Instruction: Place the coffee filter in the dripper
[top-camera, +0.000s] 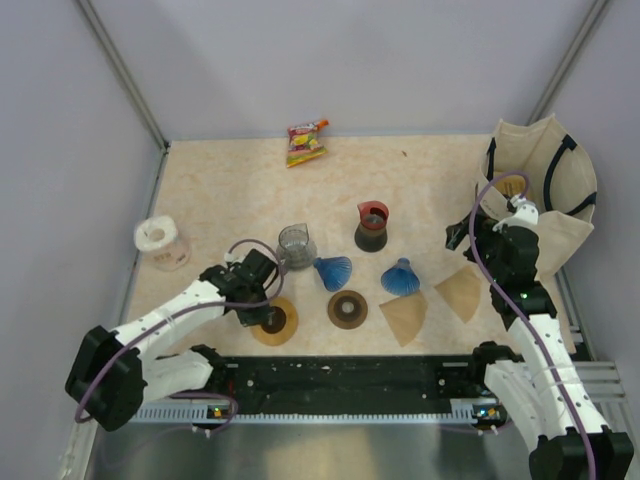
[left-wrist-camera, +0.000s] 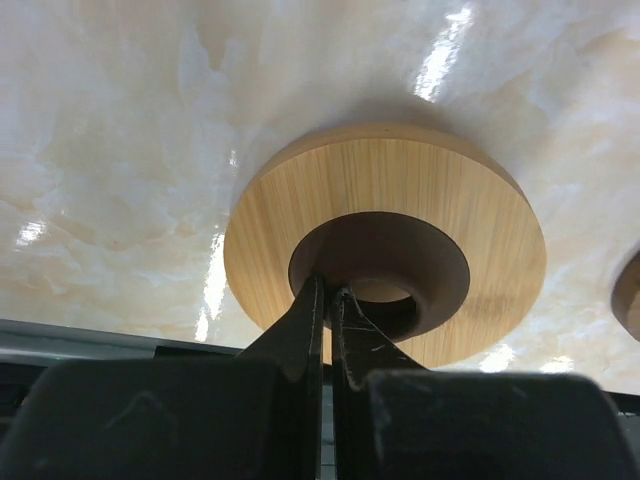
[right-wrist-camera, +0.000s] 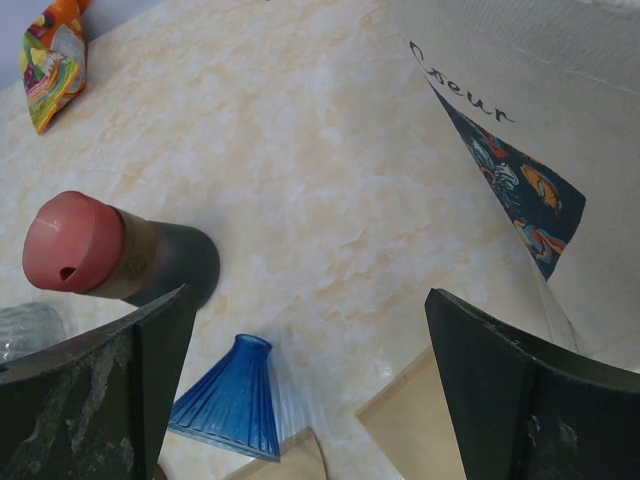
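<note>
Lower left of the top view: the left claw (left-wrist-camera: 328, 292) is closed, its tips at the near lip of the dark collar in a light wooden ring stand (left-wrist-camera: 480, 230). At right, the right claw (right-wrist-camera: 310, 390) gapes empty near a tan paper coffee filter (top-camera: 462, 293), which lies flat on the marbled tabletop (top-camera: 220, 190) beside a blue ribbed glass dripper (top-camera: 400, 277). The right arm is judged the nearer.

I see two tan paper filters lying flat at right: the near filter (top-camera: 405, 320) and the far filter (top-camera: 462, 293). Two blue ribbed cones sit mid-table, the left dripper (top-camera: 333, 272) and the right dripper (top-camera: 400, 277).
</note>
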